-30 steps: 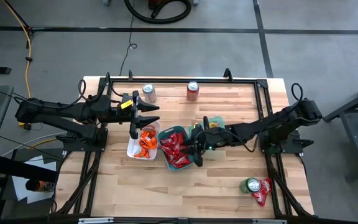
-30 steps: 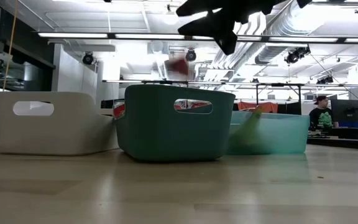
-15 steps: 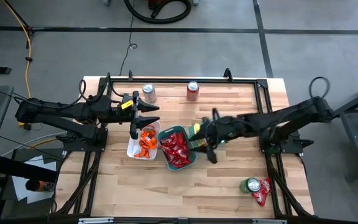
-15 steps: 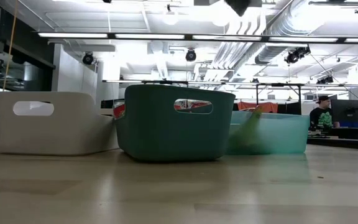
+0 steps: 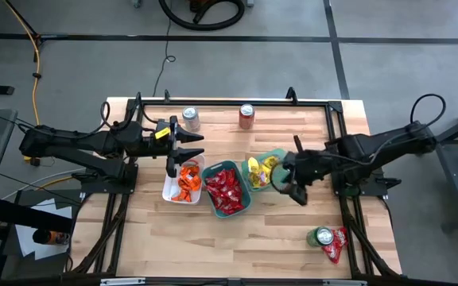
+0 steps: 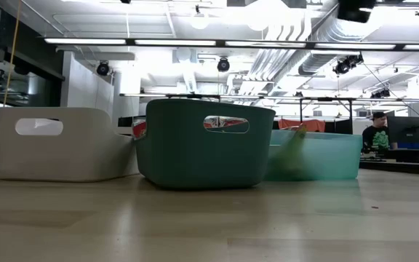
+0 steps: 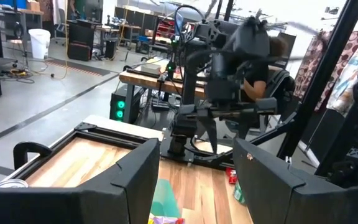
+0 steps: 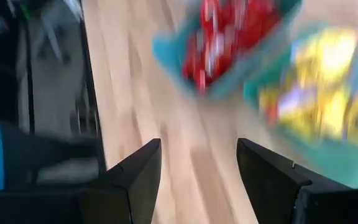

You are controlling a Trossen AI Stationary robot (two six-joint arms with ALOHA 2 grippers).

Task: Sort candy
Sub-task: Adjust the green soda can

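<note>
Three trays stand side by side mid-table. The white tray [image 5: 172, 191] holds orange candy [image 5: 187, 179], the dark teal tray [image 5: 242, 208] holds red candy [image 5: 224, 189], and the light teal tray [image 5: 277, 153] holds yellow candy [image 5: 259, 169]. More red candy [image 5: 337, 243] lies on the table near its right near corner. My right gripper [image 5: 288, 183] hangs open and empty just right of the light teal tray; its wrist view [image 8: 197, 162] is blurred. My left gripper [image 5: 191, 146] waits open above the white tray's far end, its fingers empty [image 7: 194, 180].
A silver can [image 5: 190, 117] and a red can [image 5: 246, 116] stand near the far edge. A green can [image 5: 320, 236] stands beside the loose red candy. A black frame [image 5: 213, 102] runs round the table. Bare wood lies along the near side [image 6: 209, 218].
My right gripper has drawn back from above the dark teal tray toward the table's right, past the light teal tray, and has risen out of the low view. A red packet seen blurred in the air above the dark teal tray a second ago no longer shows.
</note>
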